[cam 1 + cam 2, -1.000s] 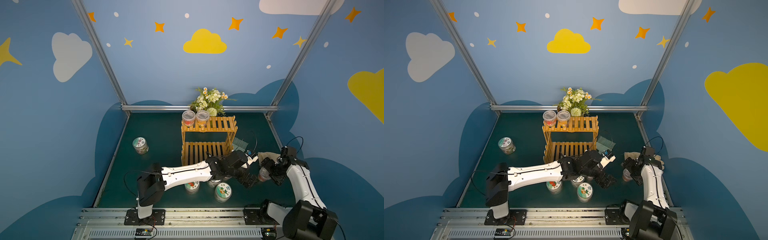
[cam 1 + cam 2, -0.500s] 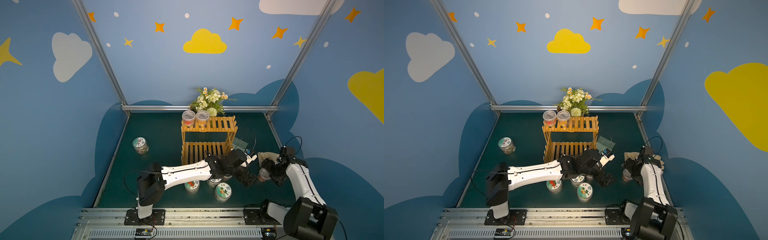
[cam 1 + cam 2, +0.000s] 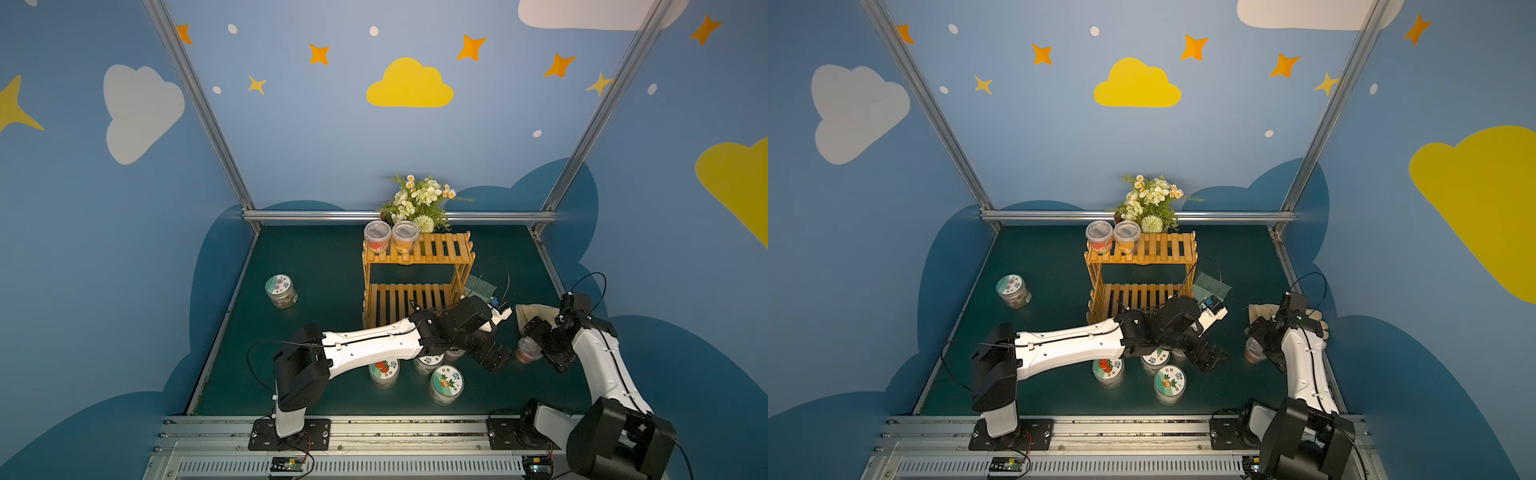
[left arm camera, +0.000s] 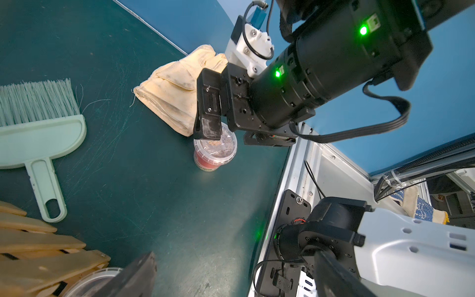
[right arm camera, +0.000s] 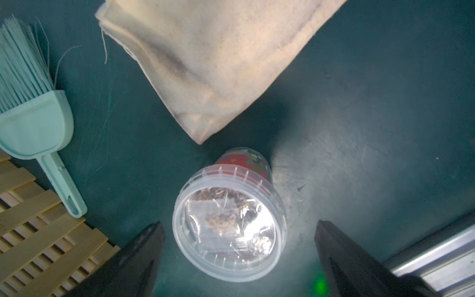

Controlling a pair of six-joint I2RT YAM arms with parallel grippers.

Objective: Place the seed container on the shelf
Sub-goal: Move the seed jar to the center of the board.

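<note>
Right wrist view: seed container upright on green mat, between the spread fingers of the right gripper, a gap on either side. Cream glove just beside it. Mint brush and shelf near. Metal rail close by one finger. In a top view, lower right of centre: left gripper spread, holding nothing, beside labelled jars, with open mat between it and the container.

Green tabletop, shelf at back-centre.
On mat: lone jar left, jar cluster front; brush, cloth glove & seed container right. 2 tubs on shelf top tier.
</note>
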